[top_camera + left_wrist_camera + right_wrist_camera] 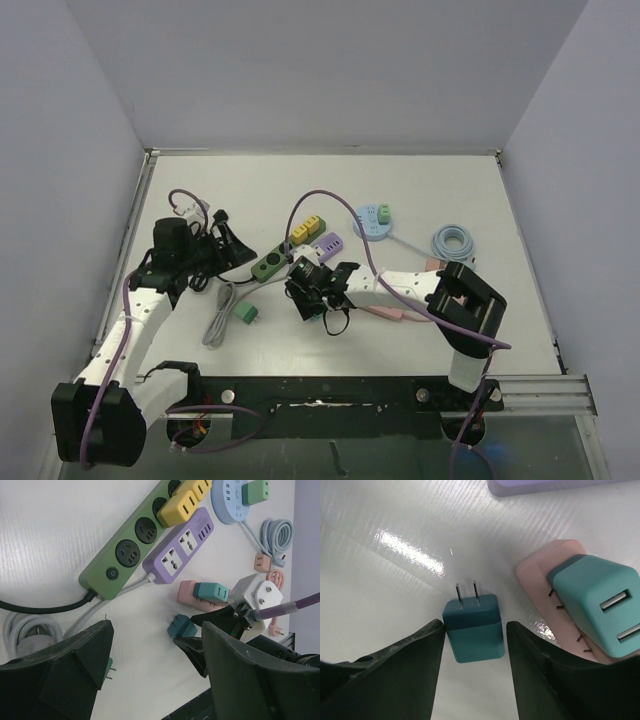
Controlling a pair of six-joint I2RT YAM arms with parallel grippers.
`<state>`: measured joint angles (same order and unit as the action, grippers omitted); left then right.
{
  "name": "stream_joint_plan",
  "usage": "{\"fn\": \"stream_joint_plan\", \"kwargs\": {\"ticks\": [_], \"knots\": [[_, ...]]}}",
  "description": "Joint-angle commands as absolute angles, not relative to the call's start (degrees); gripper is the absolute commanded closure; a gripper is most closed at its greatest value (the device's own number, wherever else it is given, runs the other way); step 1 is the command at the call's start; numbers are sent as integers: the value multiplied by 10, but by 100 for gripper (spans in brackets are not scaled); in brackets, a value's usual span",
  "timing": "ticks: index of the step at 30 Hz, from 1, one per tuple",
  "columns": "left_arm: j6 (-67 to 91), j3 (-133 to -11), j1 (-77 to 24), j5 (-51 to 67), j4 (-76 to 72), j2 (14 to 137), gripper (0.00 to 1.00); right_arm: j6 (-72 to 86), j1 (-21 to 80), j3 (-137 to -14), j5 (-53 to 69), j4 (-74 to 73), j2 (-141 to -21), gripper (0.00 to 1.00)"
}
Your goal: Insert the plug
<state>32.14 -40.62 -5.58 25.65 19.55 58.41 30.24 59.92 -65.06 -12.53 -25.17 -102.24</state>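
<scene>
At the far left of the white surface [420, 180], the left claw [157, 627] is held open above a grey cable [25, 635], with nothing between its fingers. Just right of that cable, a small green plug [246, 314] is seen lying loose. A green strip [135, 545] is laid diagonally beyond the claw, and two yellow plugs [182, 507] are seated at its far end. A purple strip [182, 547] is set beside it, touching along one side. Near the middle, the teal plug [472, 645] is found flat on the surface, near the front of the purple strip, with its two prongs pointed away from the right wrist camera. It is straddled by the right claw [475, 626], whose fingers [415, 670] are lowered to either side of it. The jaws are parted. The left finger is seen against the plug's edge, while a thin strip of surface is left showing at the right finger, so no grip is made. Just right of the plug, a pink strip [535, 580] is placed, and a larger teal charger [595, 605] is plugged into it. Farther back and to the right, a round blue strip [372, 220] carrying a green adapter [255, 491] is seen, with a coiled pale-blue cord [455, 242] beside it.
</scene>
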Motion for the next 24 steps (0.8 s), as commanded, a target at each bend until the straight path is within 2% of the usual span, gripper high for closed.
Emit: {"fn": "stream_joint_plan", "kwargs": {"ticks": [1, 6, 10, 12, 15, 20, 24], "knots": [[308, -411, -64, 284, 184, 591, 30, 289, 595, -683, -122, -268, -1030, 50], [307, -414, -82, 287, 188, 608, 30, 277, 595, -680, -116, -269, -1032, 51], [305, -418, -104, 274, 190, 620, 30, 273, 596, -675, -111, -270, -1035, 41], [306, -418, -112, 271, 191, 623, 30, 273, 596, -672, -111, -269, -1037, 40], [307, -417, -119, 248, 193, 625, 30, 277, 595, -670, -121, -263, -1035, 51], [313, -411, -126, 225, 185, 609, 30, 290, 589, -667, -134, -230, -1022, 61], [324, -387, -128, 212, 147, 577, 30, 338, 578, -641, -145, -168, -980, 62]]}}
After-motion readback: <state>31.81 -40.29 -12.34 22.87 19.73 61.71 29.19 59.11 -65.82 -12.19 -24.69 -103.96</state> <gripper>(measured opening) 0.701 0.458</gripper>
